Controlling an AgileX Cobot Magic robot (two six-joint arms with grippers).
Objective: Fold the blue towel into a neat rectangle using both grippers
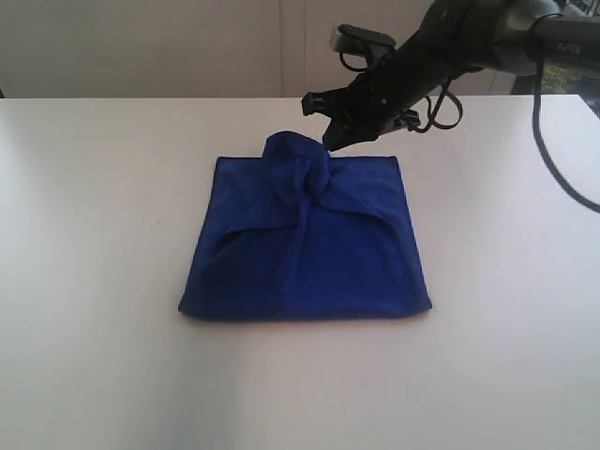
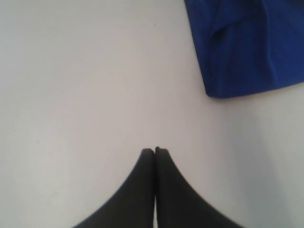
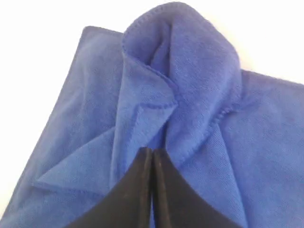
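The blue towel (image 1: 309, 244) lies folded into a rough rectangle on the white table (image 1: 94, 234). Its far edge is bunched into a raised hump (image 1: 292, 155), with creases fanning out from it. My right gripper (image 1: 328, 142) hangs just right of that hump, jaws pressed together. In the right wrist view the right gripper (image 3: 153, 149) is shut right over the towel's rolled fold (image 3: 190, 71), and no cloth shows between its fingers. My left gripper (image 2: 155, 149) is shut over bare table, apart from a corner of the towel (image 2: 247, 47). It is out of the exterior view.
The right arm (image 1: 450, 47) with its cables reaches in from the far right, above the table's back edge. A pale wall (image 1: 141, 47) stands behind the table.
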